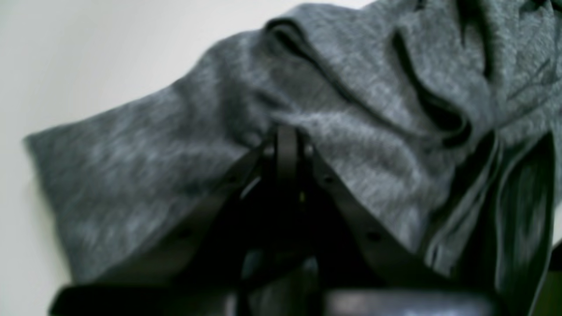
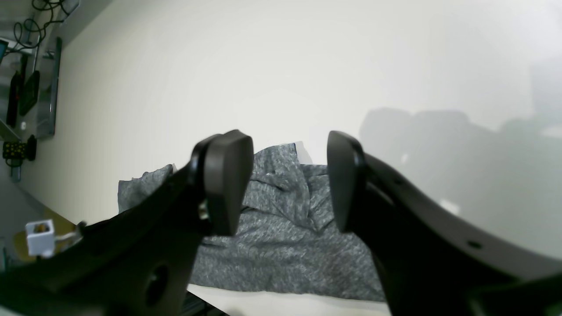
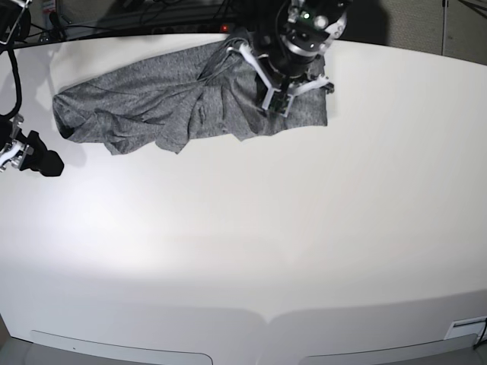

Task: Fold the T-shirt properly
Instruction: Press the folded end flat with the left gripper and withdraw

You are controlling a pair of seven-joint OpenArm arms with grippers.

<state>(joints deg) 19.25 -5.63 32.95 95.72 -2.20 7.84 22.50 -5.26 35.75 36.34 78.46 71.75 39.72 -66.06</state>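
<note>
Two arms work over a white table (image 3: 304, 228). Crumpled along the table's far edge lies the T-shirt (image 3: 152, 106), heather-grey and wrinkled. The left gripper (image 1: 287, 140) has its jaws pressed together, pinching a fold of the shirt's fabric. The right gripper (image 2: 290, 180) hangs spread wide, holding nothing, near the shirt's other end

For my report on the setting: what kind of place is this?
Probably a robotics lab: a wide white table bearing one crumpled heather-grey knit shirt, black cables along its far edge, and a small monitor nearby.
</note>
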